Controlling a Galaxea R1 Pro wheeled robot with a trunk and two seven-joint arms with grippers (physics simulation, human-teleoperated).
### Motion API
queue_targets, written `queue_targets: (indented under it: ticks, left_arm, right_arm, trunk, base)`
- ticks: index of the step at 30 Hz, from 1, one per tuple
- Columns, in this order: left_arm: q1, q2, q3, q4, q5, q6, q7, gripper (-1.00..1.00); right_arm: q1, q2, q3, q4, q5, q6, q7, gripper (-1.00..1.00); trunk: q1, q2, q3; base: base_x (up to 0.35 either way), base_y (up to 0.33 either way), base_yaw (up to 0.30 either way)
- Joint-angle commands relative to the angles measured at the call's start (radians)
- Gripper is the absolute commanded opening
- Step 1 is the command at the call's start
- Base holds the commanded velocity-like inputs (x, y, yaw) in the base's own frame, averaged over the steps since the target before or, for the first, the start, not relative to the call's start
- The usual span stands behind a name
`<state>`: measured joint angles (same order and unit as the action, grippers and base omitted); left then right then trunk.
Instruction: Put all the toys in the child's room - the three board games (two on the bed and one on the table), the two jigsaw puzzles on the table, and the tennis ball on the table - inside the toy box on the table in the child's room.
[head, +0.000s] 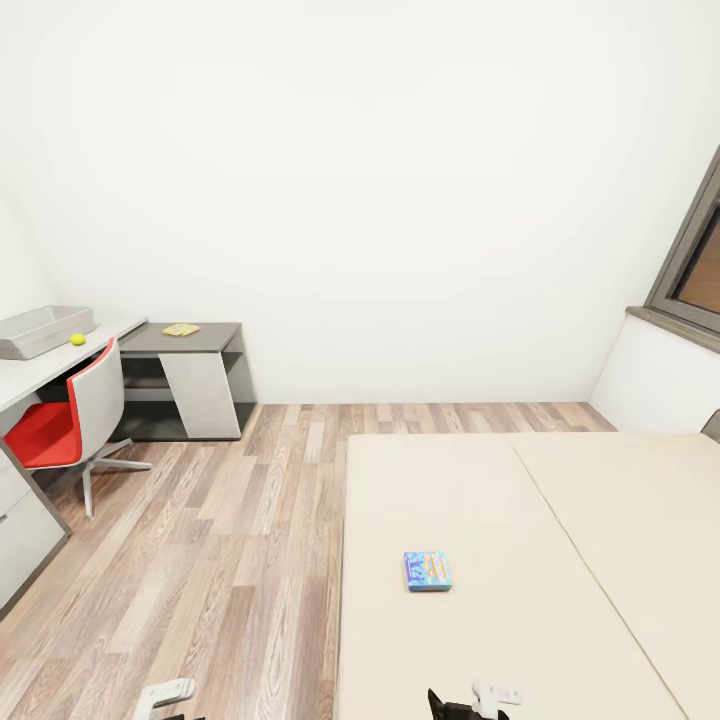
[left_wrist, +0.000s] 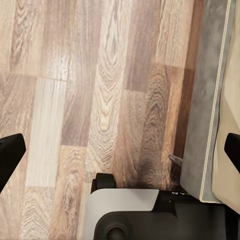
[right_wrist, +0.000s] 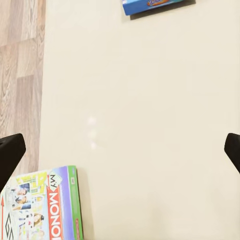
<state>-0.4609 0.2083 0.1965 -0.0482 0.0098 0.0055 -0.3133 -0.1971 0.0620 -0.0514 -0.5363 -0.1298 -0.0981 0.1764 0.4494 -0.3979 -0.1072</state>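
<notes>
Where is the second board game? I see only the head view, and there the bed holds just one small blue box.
Observer: The right wrist view shows it. A green-edged board game lies flat on the bed, close to the mattress edge next to the floor.
Operator: Is the right tool open?
Observer: Yes. The right tool has its fingertips wide apart, with nothing between them.
Operator: And the left tool?
Observer: The left tool is open too, over the wood floor beside the bed frame.
</notes>
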Motion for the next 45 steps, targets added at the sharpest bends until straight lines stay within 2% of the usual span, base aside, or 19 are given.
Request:
queue_targets:
  ticks: [1,45]
  left_arm:
    - [-0.001,0.0,0.004,0.001,0.001,0.001,-0.004,1.0]
    - [-0.001,0.0,0.004,0.001,0.001,0.001,-0.004,1.0]
  right_arm:
    - [-0.001,0.001,-0.005,0.001,-0.01,-0.002,0.009,1.0]
    - [-0.001,0.001,-0.004,0.001,-0.008,-0.002,0.008,1.0]
  trunk:
    - [0.001,-0.002,-0.002]
    - [0.001,-0.002,-0.002]
  base:
    - [0.0,0.0,0.0]
    - [0.0,0.091,0.0]
